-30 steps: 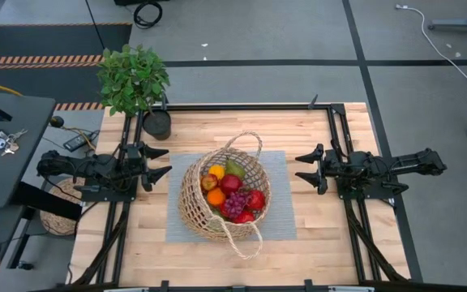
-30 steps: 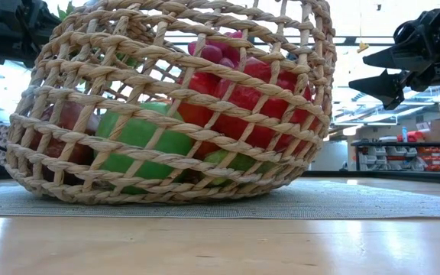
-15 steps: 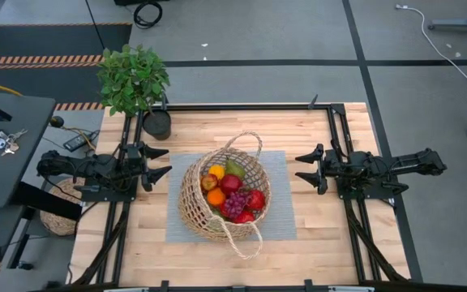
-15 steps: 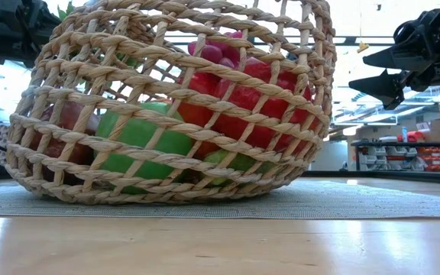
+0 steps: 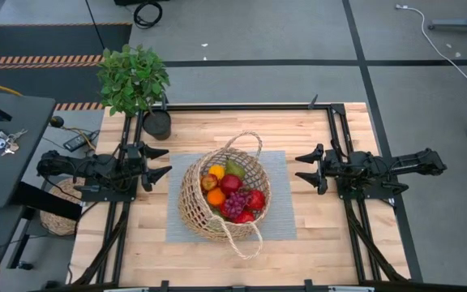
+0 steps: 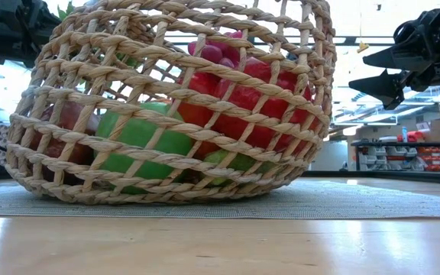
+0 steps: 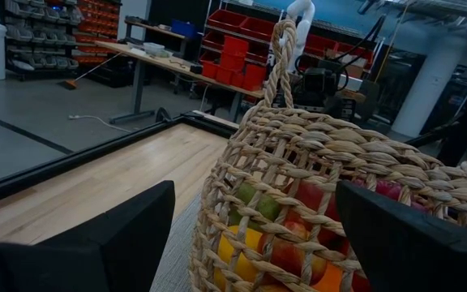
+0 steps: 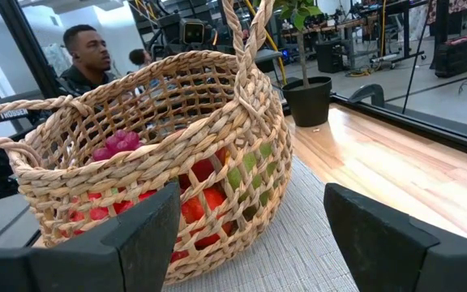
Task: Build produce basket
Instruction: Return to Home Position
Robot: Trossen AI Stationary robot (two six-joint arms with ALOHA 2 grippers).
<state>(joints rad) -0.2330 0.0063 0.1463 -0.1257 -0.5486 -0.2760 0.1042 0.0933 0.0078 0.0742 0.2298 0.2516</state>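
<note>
Flanking the basket (image 5: 188, 199) of produce (image 5: 232, 186), left gripper (image 5: 164, 161) and right gripper (image 5: 300, 167) are hovering spread, empty, about equally near.

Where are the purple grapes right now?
Seen from above, the purple grapes lie on top of the pile inside the basket, next to an orange. The basket stands on the grey mat at the middle of the table.

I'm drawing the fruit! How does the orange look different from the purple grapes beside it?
The orange is one smooth round ball; the grapes are a bunch of many tiny balls. The orange is bright orange, the grapes dark purple. In the high view the orange lies left of the grapes. Both sit inside the basket.
</note>
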